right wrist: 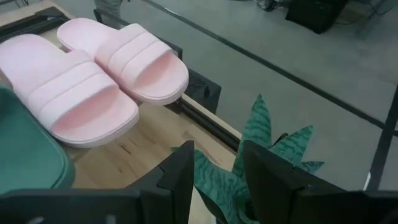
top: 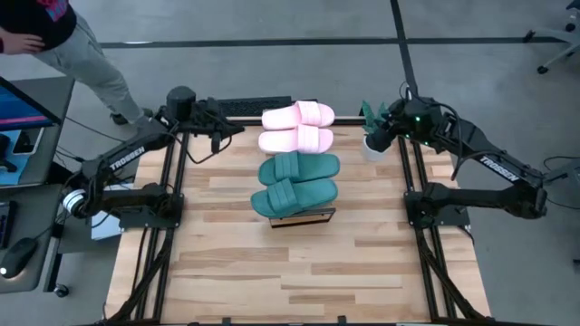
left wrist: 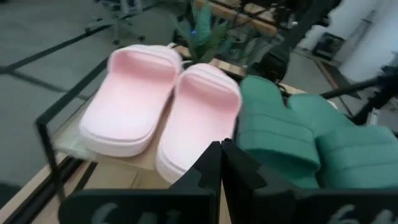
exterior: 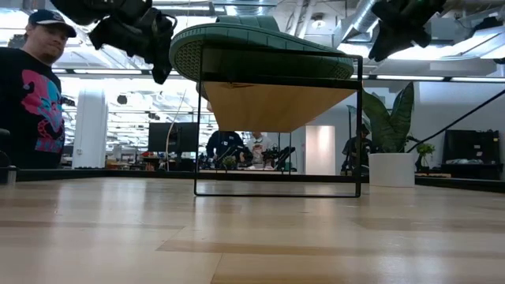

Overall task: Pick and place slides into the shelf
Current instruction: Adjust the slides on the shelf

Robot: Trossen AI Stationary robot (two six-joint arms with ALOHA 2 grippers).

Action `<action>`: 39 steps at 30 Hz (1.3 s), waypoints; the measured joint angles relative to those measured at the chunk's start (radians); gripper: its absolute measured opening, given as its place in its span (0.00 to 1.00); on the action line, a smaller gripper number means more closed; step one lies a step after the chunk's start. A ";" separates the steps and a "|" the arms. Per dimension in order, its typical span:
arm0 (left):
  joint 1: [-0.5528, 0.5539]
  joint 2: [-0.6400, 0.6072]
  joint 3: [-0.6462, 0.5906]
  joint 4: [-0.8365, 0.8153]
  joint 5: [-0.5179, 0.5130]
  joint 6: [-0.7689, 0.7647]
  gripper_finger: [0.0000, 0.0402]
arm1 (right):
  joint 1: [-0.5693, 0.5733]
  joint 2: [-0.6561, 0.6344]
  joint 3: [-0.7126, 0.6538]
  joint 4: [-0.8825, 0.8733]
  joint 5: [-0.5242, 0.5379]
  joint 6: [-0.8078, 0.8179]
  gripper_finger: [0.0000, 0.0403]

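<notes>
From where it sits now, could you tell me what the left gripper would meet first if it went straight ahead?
Probably the pink slides on the shelf: the shut left gripper points at the nearer pink one's side, though depth is hard to judge.

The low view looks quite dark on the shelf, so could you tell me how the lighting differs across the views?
Low view: bright room behind, so the shelf and green slide show backlit and dim. High view: even light, faint shadows under the slides. Left wrist view: pink slides slightly soft; its shut gripper is dark.
</notes>
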 joint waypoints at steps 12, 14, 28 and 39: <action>0.020 0.139 -0.036 0.137 0.078 0.144 0.00 | 0.000 -0.001 -0.009 -0.006 0.027 -0.001 0.32; 0.034 0.180 -0.018 0.133 0.106 0.168 0.00 | 0.000 -0.001 -0.009 -0.006 0.027 -0.001 0.32; 0.061 0.378 0.144 -0.041 0.180 0.353 0.00 | 0.000 -0.001 -0.009 -0.006 0.045 0.008 0.32; 0.079 0.492 0.231 -0.115 0.231 0.397 0.00 | 0.000 -0.001 -0.009 -0.006 0.045 0.008 0.32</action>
